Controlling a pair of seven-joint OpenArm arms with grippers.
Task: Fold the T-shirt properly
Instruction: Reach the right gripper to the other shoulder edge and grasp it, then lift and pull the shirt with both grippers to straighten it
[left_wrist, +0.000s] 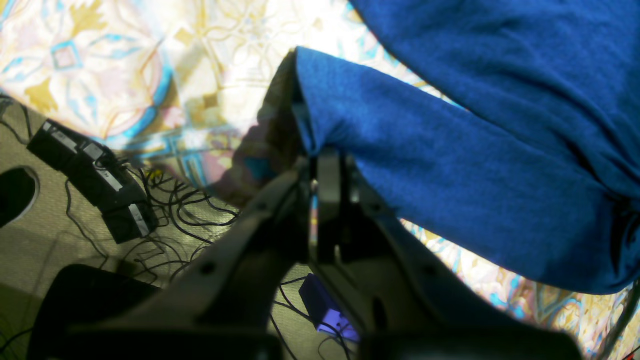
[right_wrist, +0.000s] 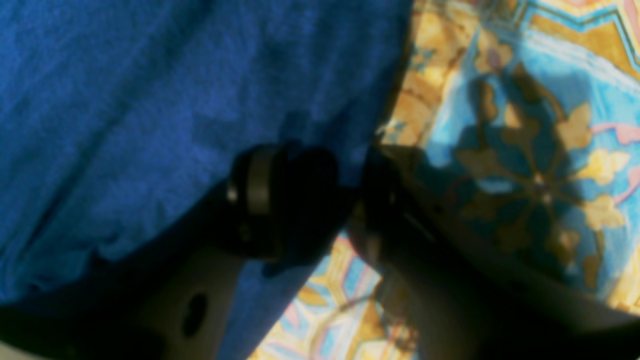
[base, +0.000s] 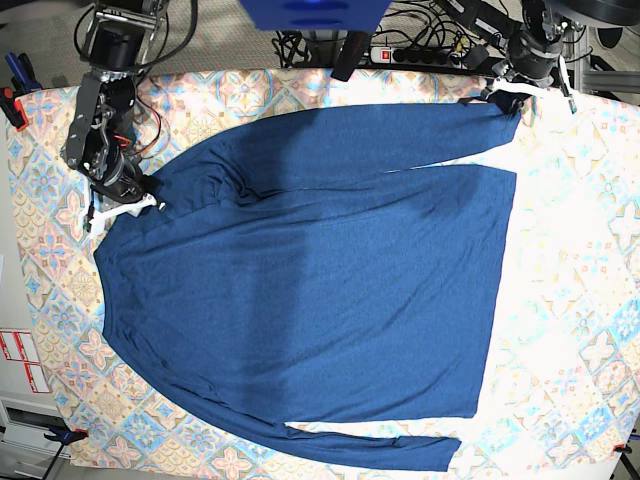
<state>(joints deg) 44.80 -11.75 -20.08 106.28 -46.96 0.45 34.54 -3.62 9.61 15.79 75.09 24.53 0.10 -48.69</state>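
T-shirt (base: 320, 290) spread flat across the tabletop (base: 590, 300), dark blue knit, no print. In the base view one long sleeve runs along the upper edge toward the top right, the other lies along the bottom edge; body fills the middle.

Left gripper (left_wrist: 320, 165) at the top right corner of the base view (base: 508, 88), jaws together, pinched on the cuff end of the upper sleeve. Left wrist view: the sleeve end rises from between the jaws and stretches away to the right, lifted a little off the cloth, with the shirt body beyond it.

Right gripper (right_wrist: 320, 200) at the left side of the base view (base: 135, 200), at the shirt's shoulder edge. Right wrist view: jaws partly apart, one finger (right_wrist: 260, 195) over blue fabric, the other over the patterned cloth, with the shirt's edge running into the gap. View blurred and dark; cannot tell whether fabric is gripped.

Tabletop covered by a tile-patterned cloth in yellow, light blue and pink. Beyond the far edge: a power strip (base: 420, 50) and tangled black cables (left_wrist: 170, 200) on a grey floor. Red-and-white labels (base: 20, 360) at the left margin.
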